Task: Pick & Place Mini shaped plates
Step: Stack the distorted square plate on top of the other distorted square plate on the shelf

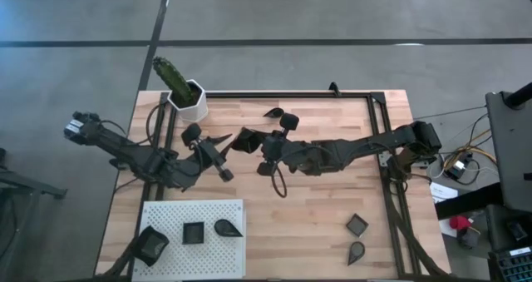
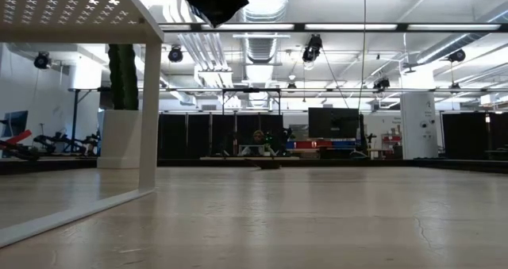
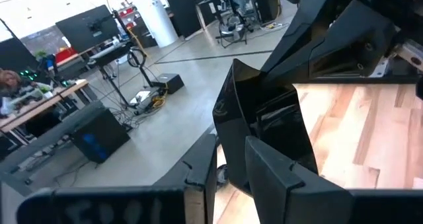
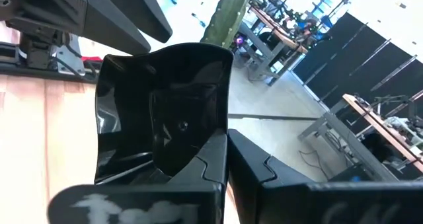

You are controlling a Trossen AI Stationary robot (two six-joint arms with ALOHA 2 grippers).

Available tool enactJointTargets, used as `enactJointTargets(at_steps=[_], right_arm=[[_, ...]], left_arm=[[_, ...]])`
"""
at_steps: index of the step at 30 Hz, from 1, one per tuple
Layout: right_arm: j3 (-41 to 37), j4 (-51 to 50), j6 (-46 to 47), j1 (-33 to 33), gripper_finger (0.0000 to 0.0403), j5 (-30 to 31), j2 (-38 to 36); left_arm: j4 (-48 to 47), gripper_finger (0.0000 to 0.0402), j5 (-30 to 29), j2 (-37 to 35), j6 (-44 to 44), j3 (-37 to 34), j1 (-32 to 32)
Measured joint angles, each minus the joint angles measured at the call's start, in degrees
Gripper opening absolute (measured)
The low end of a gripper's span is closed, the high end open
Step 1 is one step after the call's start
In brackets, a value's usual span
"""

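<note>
The mini shaped plate (image 4: 165,112) at work is a glossy, nearly black squarish dish with a raised, gently waving rim and softened corners. It is up off the wooden table (image 1: 316,207), over the middle of it, and stands on edge rather than flat. Its hollow face is turned back toward my right wrist. From above, the plate (image 1: 245,139) reads as a dark wedge lying along the line between my two grippers. It is close to square, so I would not swear to a long axis.

My right gripper (image 4: 228,168) is clenched on its rim, one finger on each face. My left gripper (image 3: 228,178) comes at the plate from the opposite side with its jaws spread and the plate's edge (image 3: 264,131) standing between them. From here I cannot tell whether either left finger actually touches it.

On the white perforated board (image 1: 166,211) at the near left corner lie three more dark dishes: a wavy one (image 1: 151,244), a square one (image 1: 194,232) and a teardrop (image 1: 227,227). Near the right side of the table sit another square (image 1: 357,225) and another teardrop (image 1: 356,251). The white pot (image 1: 191,101) with its cactus (image 1: 170,74) stands at the far left corner.
</note>
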Motion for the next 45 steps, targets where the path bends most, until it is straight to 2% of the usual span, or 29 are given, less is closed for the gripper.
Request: enactJointTargets(at_steps=[15,21,26,34,41,45], right_arm=[[0.0,-0.02,-0.17,-0.77,0.0008,0.09,0.02],[0.0,0.0,-0.17,-1.28,0.0008,0.09,0.02],[0.0,0.02,0.09,-1.35,0.0008,0.09,0.02],[0.0,0.21,0.24,-1.34,0.0008,0.09,0.02],[0.0,0.24,0.24,-1.35,0.0008,0.04,0.04],[0.0,0.24,0.24,-1.34,0.0008,0.02,0.04]], left_arm=[[-0.04,0.008,-4.13,-0.04,2.57,0.83,0.0],[-0.08,0.008,1.36,0.03,2.46,0.74,0.0],[-0.07,0.008,1.69,0.68,2.46,0.72,0.09],[0.63,0.008,-3.68,4.06,3.64,0.68,1.99],[1.04,0.0079,-3.95,5.67,3.94,0.66,3.37],[1.09,0.0049,-4.01,5.69,5.01,0.66,3.62]])
